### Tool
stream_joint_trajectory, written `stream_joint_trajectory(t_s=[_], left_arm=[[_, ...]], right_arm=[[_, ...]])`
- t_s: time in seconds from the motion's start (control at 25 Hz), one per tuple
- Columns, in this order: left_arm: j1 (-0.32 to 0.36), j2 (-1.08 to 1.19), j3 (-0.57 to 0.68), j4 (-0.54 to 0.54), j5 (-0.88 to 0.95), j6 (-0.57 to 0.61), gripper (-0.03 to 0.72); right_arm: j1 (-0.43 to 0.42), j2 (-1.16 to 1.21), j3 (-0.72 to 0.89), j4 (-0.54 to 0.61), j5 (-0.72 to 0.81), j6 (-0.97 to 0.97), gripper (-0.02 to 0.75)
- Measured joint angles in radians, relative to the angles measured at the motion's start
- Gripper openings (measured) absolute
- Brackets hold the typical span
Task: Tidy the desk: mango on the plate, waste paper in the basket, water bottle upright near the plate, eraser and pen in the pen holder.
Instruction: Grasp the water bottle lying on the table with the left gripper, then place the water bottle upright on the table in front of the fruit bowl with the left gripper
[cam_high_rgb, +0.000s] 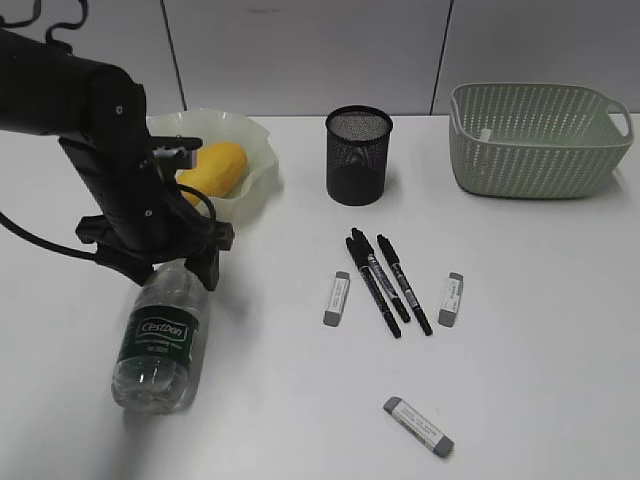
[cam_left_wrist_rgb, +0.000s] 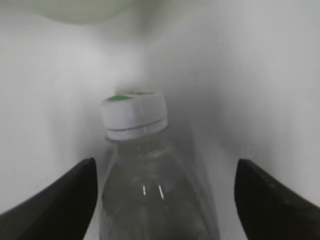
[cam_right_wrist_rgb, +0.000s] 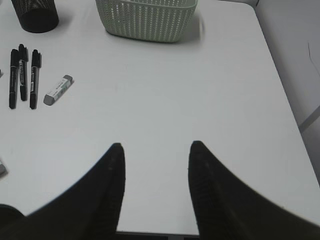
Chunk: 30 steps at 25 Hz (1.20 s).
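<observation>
The water bottle (cam_high_rgb: 160, 340) lies on its side on the desk (cam_high_rgb: 540, 330), base toward the front, cap under my left arm. My left gripper (cam_high_rgb: 172, 268) is open, one finger on each side of the bottle's shoulder. In the left wrist view the white cap (cam_left_wrist_rgb: 134, 112) lies just beyond the open fingers (cam_left_wrist_rgb: 165, 160). The mango (cam_high_rgb: 215, 167) lies on the plate (cam_high_rgb: 262, 150). Three black pens (cam_high_rgb: 385, 280) and three grey erasers (cam_high_rgb: 337, 300) (cam_high_rgb: 451, 299) (cam_high_rgb: 418, 426) lie loose in front of the pen holder (cam_high_rgb: 358, 155). My right gripper (cam_right_wrist_rgb: 155, 145) is open and empty.
The basket (cam_high_rgb: 540, 140) stands at the back right. A small white patch shows at its left inner wall; I cannot tell if it is the waste paper. The right wrist view shows the basket (cam_right_wrist_rgb: 147, 20), pens (cam_right_wrist_rgb: 22, 75), one eraser (cam_right_wrist_rgb: 59, 90) and the desk's right edge.
</observation>
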Motion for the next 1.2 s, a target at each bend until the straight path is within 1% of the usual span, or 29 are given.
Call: stream_joint_trajectory(t_s=[0.04, 0.08, 0.2, 0.28, 0.36, 0.48, 0.56, 0.64, 0.68, 0.76, 0.84, 0.96, 1.04, 1.2], left_arm=[[0.000, 0.011, 0.000, 0.001, 0.002, -0.002, 0.597], [0.000, 0.015, 0.000, 0.011, 0.000, -0.004, 0.554], [0.000, 0.003, 0.001, 0.017, -0.030, -0.007, 0.369], [0.000, -0.036, 0.021, 0.031, -0.072, -0.007, 0.364], [-0.001, -0.122, 0.074, 0.071, -0.134, -0.010, 0.364], [0.000, -0.306, 0.237, 0.153, -0.290, -0.010, 0.361], [0.011, -0.435, 0.399, 0.211, -0.462, -0.010, 0.358], [0.039, -0.543, 0.551, 0.287, -0.717, -0.010, 0.356], [0.063, -0.568, 0.621, 0.333, -0.852, -0.007, 0.356], [0.123, -0.578, 0.708, 0.366, -1.055, 0.029, 0.356], [0.175, -0.550, 0.748, 0.374, -1.160, 0.062, 0.356], [0.239, -0.473, 0.759, 0.372, -1.285, 0.078, 0.356], [0.249, -0.421, 0.759, 0.373, -1.367, 0.081, 0.356], [0.249, -0.359, 0.759, 0.428, -1.464, 0.083, 0.355]], right_arm=[[0.000, 0.000, 0.000, 0.000, 0.000, 0.000, 0.344], [0.000, 0.000, 0.000, 0.000, 0.000, 0.000, 0.342], [0.000, 0.000, 0.000, 0.001, 0.000, 0.000, 0.340], [0.000, 0.000, 0.000, 0.003, -0.001, 0.000, 0.340], [0.000, 0.000, 0.000, 0.004, -0.001, 0.000, 0.340], [0.000, 0.000, 0.000, 0.005, -0.001, 0.000, 0.340], [0.000, 0.000, 0.000, 0.005, -0.001, 0.000, 0.340], [0.000, 0.000, 0.000, 0.005, -0.001, 0.000, 0.340], [0.000, 0.000, 0.000, 0.005, -0.001, 0.000, 0.340], [0.000, 0.000, 0.000, 0.005, -0.001, 0.000, 0.340], [0.000, 0.000, 0.000, 0.005, -0.001, 0.000, 0.340], [0.000, 0.000, 0.000, 0.005, -0.001, 0.000, 0.340], [0.000, 0.000, 0.000, 0.005, -0.001, 0.000, 0.340], [0.000, 0.000, 0.000, 0.005, -0.001, 0.000, 0.337]])
